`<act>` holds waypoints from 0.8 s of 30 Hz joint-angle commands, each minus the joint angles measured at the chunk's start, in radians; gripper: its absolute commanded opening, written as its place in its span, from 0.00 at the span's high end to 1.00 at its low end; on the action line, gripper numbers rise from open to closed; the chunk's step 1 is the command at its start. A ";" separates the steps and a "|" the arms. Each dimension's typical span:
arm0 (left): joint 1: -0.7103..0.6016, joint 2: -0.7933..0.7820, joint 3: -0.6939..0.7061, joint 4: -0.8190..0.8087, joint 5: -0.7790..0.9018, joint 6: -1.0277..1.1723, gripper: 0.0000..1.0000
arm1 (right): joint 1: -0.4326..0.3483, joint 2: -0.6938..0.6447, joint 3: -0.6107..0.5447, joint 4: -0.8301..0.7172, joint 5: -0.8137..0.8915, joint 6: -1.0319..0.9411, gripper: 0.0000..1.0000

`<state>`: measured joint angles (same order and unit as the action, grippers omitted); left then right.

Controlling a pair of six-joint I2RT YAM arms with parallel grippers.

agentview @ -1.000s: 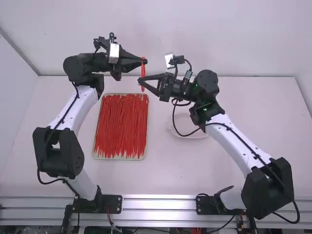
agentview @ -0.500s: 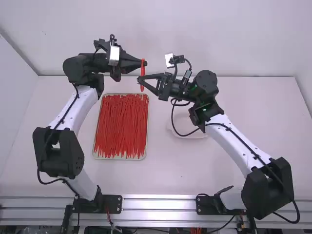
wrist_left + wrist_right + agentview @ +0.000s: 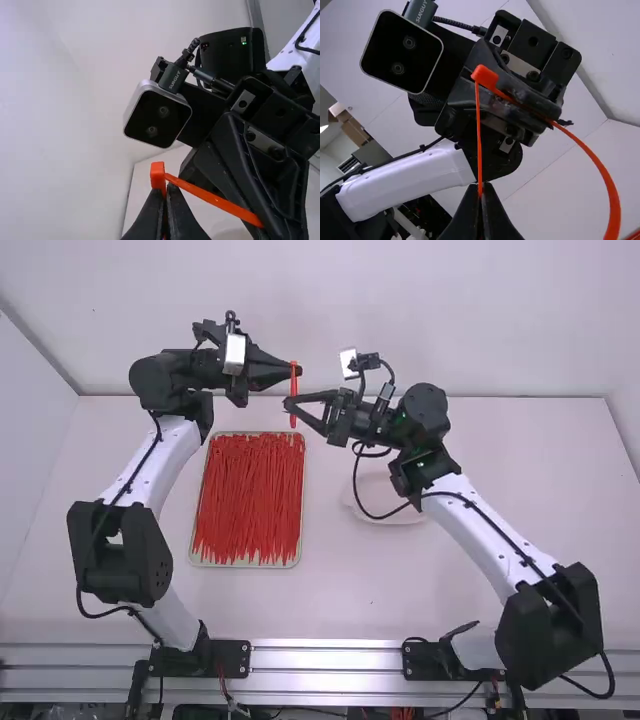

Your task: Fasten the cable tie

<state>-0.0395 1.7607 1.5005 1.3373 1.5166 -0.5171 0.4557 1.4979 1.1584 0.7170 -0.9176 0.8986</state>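
White table (image 3: 520,450), plain white wall behind, and a tray (image 3: 246,564) packed with red spare ties (image 3: 250,495). One red tie (image 3: 292,383) is up in the air over the tray's far end (thin strap, blocky head on top), roughly upright. Left gripper (image 3: 294,366) is pinched tight on it at the head, and right gripper (image 3: 293,406) is clamped on the strap lower down.

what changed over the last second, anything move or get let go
Nothing visibly moved. The left hand and the right hand both stay shut on the red cable tie, held in the air over the far end of the tray of spare ties. Nothing was newly taken hold of or let go.
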 commanded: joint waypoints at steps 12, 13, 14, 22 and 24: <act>-0.008 -0.010 -0.003 0.033 0.027 0.017 0.98 | 0.000 0.000 0.019 0.048 -0.008 0.032 1.00; -0.018 -0.010 -0.003 0.037 0.049 0.037 0.98 | 0.001 0.000 0.019 0.075 -0.001 0.066 1.00; -0.021 -0.010 -0.003 0.037 0.048 0.039 0.98 | 0.002 0.000 0.019 0.089 0.001 0.072 1.00; -0.024 -0.010 -0.011 0.099 0.047 0.035 0.98 | 0.000 0.000 0.019 0.115 0.002 0.098 1.00; -0.030 -0.010 -0.018 0.119 0.048 0.035 0.98 | -0.011 0.000 0.019 0.117 0.003 0.114 1.00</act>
<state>-0.0570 1.7603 1.5002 1.4422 1.5421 -0.4885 0.4519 1.4979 1.1584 0.8272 -0.9253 0.9874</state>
